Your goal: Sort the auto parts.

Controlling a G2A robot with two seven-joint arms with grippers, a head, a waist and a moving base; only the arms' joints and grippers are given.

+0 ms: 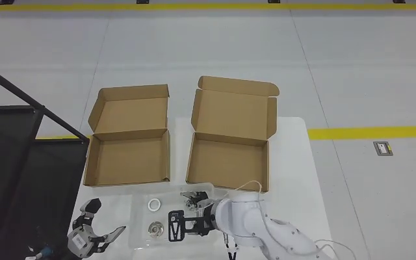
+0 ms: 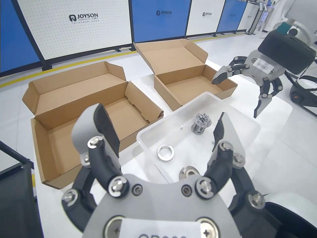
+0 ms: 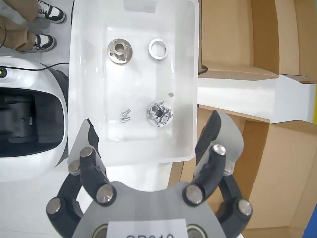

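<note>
Left gripper (image 2: 161, 117) wide, ring (image 2: 159, 153) in tray (image 2: 148, 132)

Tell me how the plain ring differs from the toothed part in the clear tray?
The ring is a smooth band around one wide hole; the toothed part has jagged teeth and several small holes on top. The ring lies low and flat; the toothed part stands taller, like a spool. The ring sits beside a flange; the toothed part sits beside two screws. Both are round, silvery metal, loose in the tray.
</note>
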